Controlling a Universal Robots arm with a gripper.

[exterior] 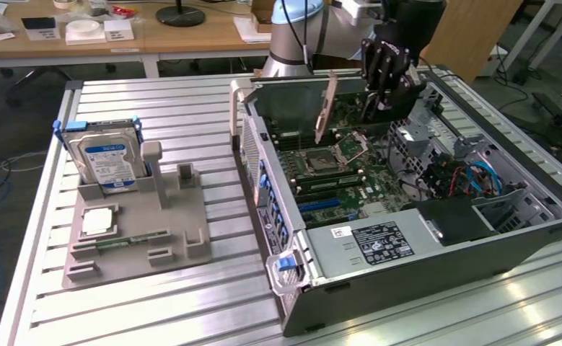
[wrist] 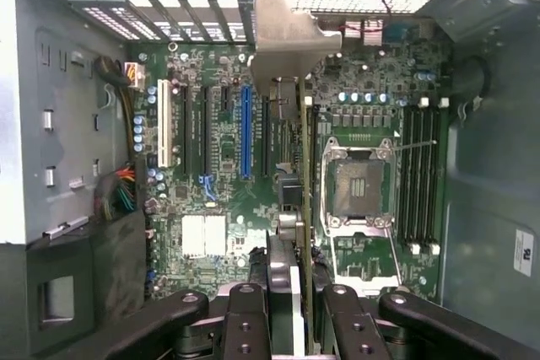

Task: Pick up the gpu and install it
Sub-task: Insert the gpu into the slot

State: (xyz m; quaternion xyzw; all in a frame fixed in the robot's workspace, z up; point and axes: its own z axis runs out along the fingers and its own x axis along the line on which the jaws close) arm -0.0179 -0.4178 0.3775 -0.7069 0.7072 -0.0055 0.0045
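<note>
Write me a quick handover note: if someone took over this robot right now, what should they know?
Gripper: the black gripper is shut on the gpu, a thin green card with a silver metal end bracket.
Where: the card is held on edge over the green motherboard, inside the open dark grey computer case, near the long blue slot.
Done: the card is picked up.
Left: it does not look seated in any slot yet, so the install is open.
</note>
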